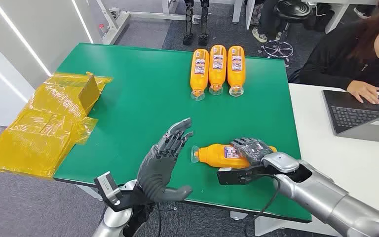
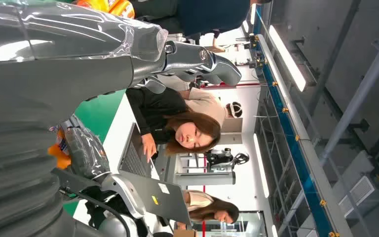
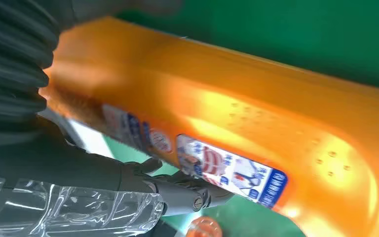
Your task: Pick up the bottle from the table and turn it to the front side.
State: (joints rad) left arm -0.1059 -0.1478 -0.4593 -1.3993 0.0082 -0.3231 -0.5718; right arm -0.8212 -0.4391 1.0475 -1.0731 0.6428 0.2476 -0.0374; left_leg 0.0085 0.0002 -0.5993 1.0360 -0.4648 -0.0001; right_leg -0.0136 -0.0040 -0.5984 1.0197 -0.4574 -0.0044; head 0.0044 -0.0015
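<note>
The right robot hand (image 1: 250, 148) lies over an orange bottle (image 1: 222, 154) resting on its side near the front edge of the green table (image 1: 138, 98) — fingers wrapped around its body. The left robot hand (image 1: 170, 153) hovers just beside the bottle's cap, fingers spread, holding nothing.

Glossy orange plastic bottle (image 1: 222, 154), matt green table (image 1: 138, 98)

The room was bright and evenly lit from ceiling strip lights (image 2: 286, 57); shadows on the green bench (image 1: 143, 98) were faint; the bottle (image 3: 256, 123) showed blurred up close, with glare on its orange skin.
</note>
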